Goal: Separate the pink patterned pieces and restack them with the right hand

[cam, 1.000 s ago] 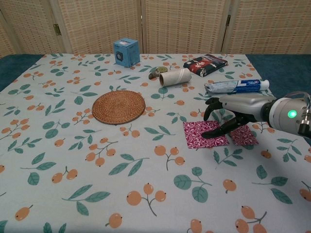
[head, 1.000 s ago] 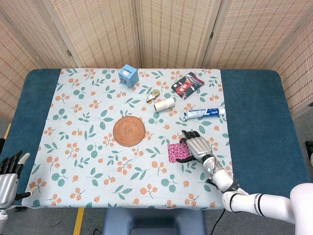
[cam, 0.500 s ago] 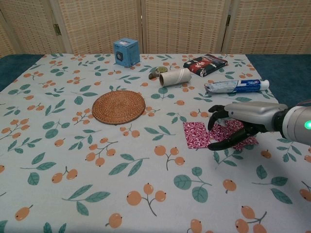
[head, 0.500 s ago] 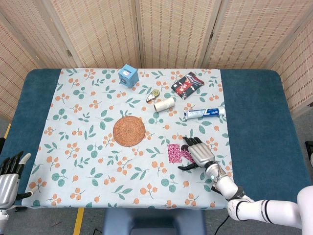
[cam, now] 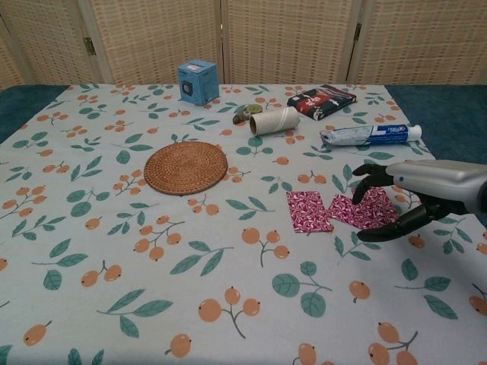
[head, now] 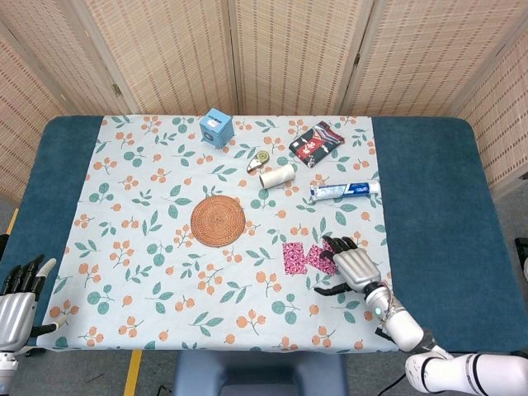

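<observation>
Right pink piece [cam: 367,211] lies under right robot hand [cam: 411,204].

Right hand [head: 356,268]: silver metal back, black fingers [cam: 370,176], white arm. Left hand [head: 16,303]: silver-grey, mostly black fingers.

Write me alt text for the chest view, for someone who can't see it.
The right hand, fingers apart, hovers at the right edge of two pink patterned pieces lying side by side on a floral tablecloth. Behind them are a woven coaster, blue box, paper roll and tube.
</observation>
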Motion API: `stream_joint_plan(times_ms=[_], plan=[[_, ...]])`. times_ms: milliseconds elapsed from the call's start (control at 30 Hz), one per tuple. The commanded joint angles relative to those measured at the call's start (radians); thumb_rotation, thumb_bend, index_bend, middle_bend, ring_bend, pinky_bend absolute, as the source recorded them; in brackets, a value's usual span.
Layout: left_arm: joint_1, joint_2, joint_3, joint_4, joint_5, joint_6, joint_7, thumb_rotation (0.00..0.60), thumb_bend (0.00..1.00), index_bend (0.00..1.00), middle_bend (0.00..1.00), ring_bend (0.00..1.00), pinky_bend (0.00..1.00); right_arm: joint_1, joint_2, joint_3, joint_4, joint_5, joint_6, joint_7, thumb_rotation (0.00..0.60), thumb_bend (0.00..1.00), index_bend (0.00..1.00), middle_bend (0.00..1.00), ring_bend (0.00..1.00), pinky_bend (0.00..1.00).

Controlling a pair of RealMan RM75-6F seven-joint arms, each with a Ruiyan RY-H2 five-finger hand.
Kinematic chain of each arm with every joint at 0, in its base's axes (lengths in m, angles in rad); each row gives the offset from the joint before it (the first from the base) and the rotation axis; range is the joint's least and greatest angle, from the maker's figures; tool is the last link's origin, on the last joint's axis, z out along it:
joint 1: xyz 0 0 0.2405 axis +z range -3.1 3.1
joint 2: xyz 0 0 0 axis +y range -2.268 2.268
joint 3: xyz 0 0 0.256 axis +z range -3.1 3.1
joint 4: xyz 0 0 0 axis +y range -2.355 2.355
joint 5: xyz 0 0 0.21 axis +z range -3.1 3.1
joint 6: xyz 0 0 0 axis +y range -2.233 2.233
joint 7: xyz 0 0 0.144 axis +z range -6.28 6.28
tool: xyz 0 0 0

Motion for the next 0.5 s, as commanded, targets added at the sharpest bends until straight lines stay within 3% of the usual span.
stream_joint_plan(times_ms=[33, 500], plan=[[0.001, 0.0, 0.001, 0.0, 0.0, 0.0, -0.002, 0.6, 0.17, 0.1, 0.0, 0.08, 0.0, 0.002, -0.008, 0.004, 0.024, 0.011, -0.015, 0.0, 0.233, 0.21, 0.24, 0.01, 0.0, 0.0], [0.006, 0.004, 0.003, -0.004, -0.006, 0.001, 0.002, 0.6, 0.17, 0.11, 0.0, 0.08, 0.0, -0.017, -0.006, -0.02, 0.02, -0.027, -0.026, -0.009, 0.236, 0.21, 0.24, 0.01, 0.0, 0.0]])
